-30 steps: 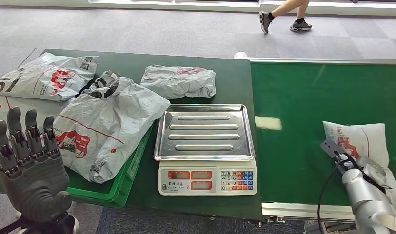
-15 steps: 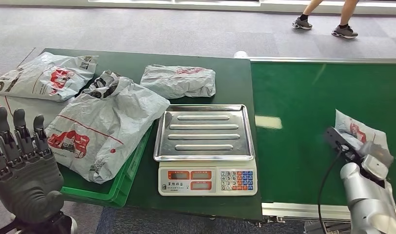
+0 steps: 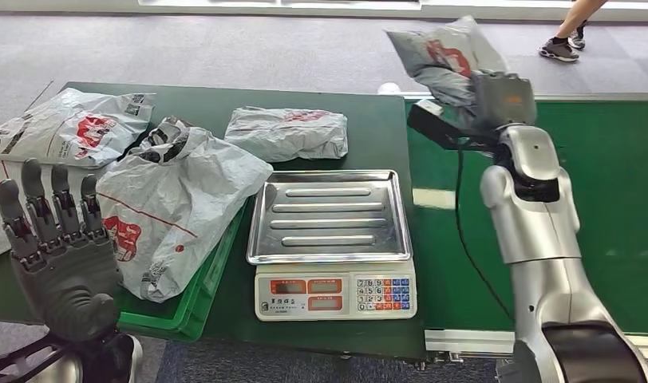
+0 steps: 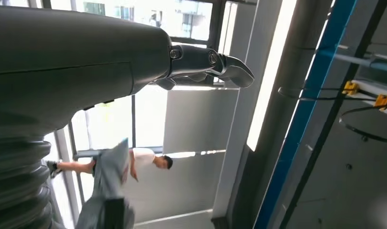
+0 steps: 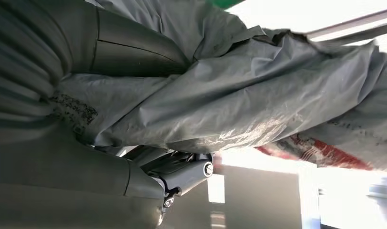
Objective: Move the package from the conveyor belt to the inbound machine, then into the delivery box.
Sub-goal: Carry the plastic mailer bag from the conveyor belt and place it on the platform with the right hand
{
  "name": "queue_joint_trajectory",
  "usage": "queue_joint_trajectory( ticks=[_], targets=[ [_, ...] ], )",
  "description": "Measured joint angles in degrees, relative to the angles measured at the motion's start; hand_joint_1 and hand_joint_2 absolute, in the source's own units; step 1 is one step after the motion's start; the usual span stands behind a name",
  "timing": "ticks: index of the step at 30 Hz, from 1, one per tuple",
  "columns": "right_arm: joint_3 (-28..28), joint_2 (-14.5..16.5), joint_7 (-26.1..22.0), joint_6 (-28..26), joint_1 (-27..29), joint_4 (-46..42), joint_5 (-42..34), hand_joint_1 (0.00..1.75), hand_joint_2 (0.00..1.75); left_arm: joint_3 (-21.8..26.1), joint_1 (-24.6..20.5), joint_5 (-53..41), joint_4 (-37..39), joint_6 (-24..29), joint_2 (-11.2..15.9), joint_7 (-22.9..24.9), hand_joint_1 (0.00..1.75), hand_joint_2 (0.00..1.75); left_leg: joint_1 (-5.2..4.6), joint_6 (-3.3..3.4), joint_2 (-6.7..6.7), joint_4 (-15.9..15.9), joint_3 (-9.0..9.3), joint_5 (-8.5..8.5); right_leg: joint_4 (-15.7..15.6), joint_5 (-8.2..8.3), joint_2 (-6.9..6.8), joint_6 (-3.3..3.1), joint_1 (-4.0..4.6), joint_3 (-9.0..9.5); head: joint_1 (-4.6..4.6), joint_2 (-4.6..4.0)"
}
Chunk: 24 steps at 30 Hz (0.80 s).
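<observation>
Package (image 3: 447,62) clamped in the right hand (image 3: 496,100), raised above the belt (image 3: 608,199).
Lifted to clear the scale (image 3: 330,239), judged next; left hand (image 3: 57,263) is held empty, fingers apart.

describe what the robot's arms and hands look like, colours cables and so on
The right arm is smooth silver metal in rounded segments with dark joints, and a thin black cable runs alongside it. The left hand is dark grey, with black segmented fingers and a matte grey palm. A grey ribbed cover sits at the wrist.
</observation>
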Motion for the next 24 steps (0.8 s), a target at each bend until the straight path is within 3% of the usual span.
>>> queue_joint_trajectory(
  ticks=[4,7,12,17,20,21,24],
  targets=[
    [14.8,8.3,-9.7,0.5,-2.1,6.9,-8.7,1.75,1.75,-3.6,-2.3,0.4,3.5,0.8,0.2,0.1,0.00,1.75,0.20,-0.17,-0.05,0.0,0.08,0.04,0.0,-0.04,-0.07,-0.20,0.25,0.03,-0.02,0.00],
    [24.7,12.9,-12.3,0.4,-1.1,11.1,-14.0,1.75,1.75,-5.1,-3.3,0.8,5.0,1.6,0.3,0.0,0.00,1.75,0.32,-0.23,-0.47,0.0,0.00,0.07,0.0,-0.18,-0.51,-0.34,0.34,0.06,-0.03,0.00],
    [35.1,16.1,-14.4,1.2,0.5,14.1,-19.3,1.75,1.75,-5.5,-3.7,1.5,6.2,2.5,0.4,0.0,0.00,1.75,0.42,-0.35,-0.62,0.0,-0.08,-0.03,0.0,-0.27,-0.61,-0.41,0.28,0.09,-0.01,0.00],
    [40.1,17.7,-13.9,1.3,1.0,15.2,-21.2,1.75,1.75,-5.5,-3.8,1.6,6.7,2.7,0.4,-0.1,0.00,1.75,0.38,-0.37,-0.57,0.0,-0.06,-0.07,0.0,-0.24,-0.50,-0.37,0.27,0.08,-0.02,0.00],
    [41.3,18.1,-13.7,1.5,1.0,15.6,-21.7,0.46,1.75,-5.5,-3.8,1.6,6.9,3.1,0.4,-0.1,0.00,1.75,0.34,-0.37,-0.57,0.0,-0.04,-0.06,0.0,-0.23,-0.48,-0.38,0.30,0.08,-0.02,0.00],
    [41.6,18.2,-13.7,1.5,0.9,15.7,-21.8,0.02,1.31,-5.5,-3.8,1.6,6.9,3.2,0.4,-0.1,0.00,1.75,0.33,-0.38,-0.57,0.0,-0.04,-0.06,0.0,-0.23,-0.48,-0.38,0.31,0.08,-0.02,0.00],
    [42.3,18.4,-12.8,0.7,0.5,15.9,-22.9,0.00,0.00,-5.5,-3.8,1.5,7.0,3.5,0.4,-0.1,0.00,1.75,0.33,-0.41,-0.57,0.0,-0.03,-0.04,0.0,-0.23,-0.48,-0.40,0.35,0.08,-0.02,0.00]
  ],
)
